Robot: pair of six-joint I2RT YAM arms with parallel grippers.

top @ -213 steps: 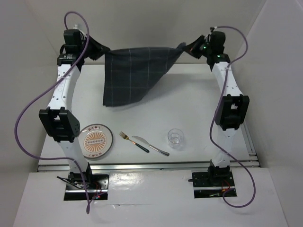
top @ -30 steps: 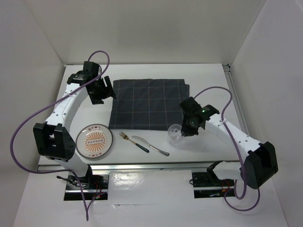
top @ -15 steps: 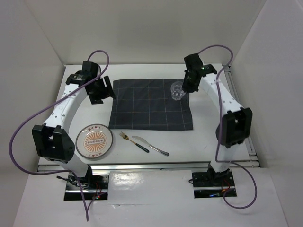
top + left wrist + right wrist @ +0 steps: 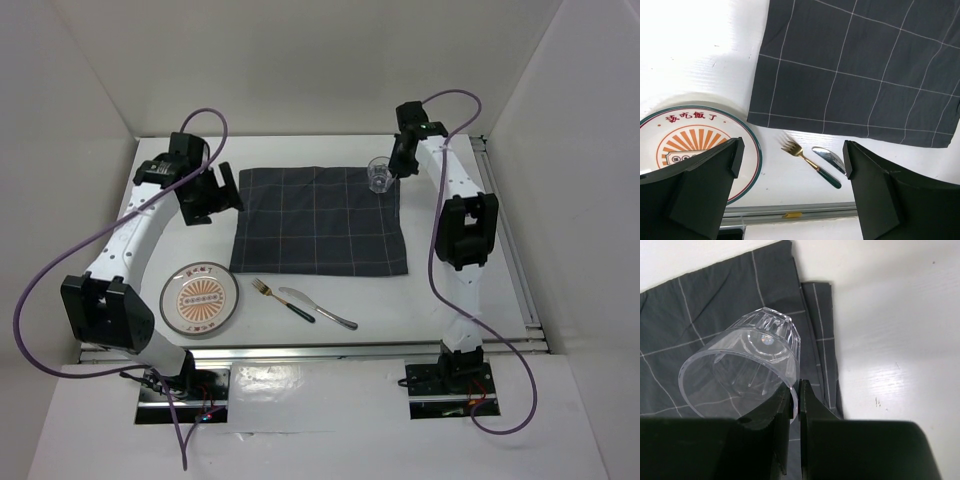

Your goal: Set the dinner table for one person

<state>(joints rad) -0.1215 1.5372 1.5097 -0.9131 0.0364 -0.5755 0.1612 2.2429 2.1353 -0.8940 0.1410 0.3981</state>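
Right fingers [image 4: 812, 412] pinch the glass [image 4: 740, 365] over the cloth [image 4: 320, 220], far-right corner.

Matt cloth [image 4: 318, 220], glossy plate [image 4: 199, 298], clear tumbler [image 4: 380, 175], perhaps plastic

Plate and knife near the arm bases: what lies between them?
The fork lies between the plate and the knife, clear of the plate and close beside the knife. The top view shows this; the left wrist view shows it too.
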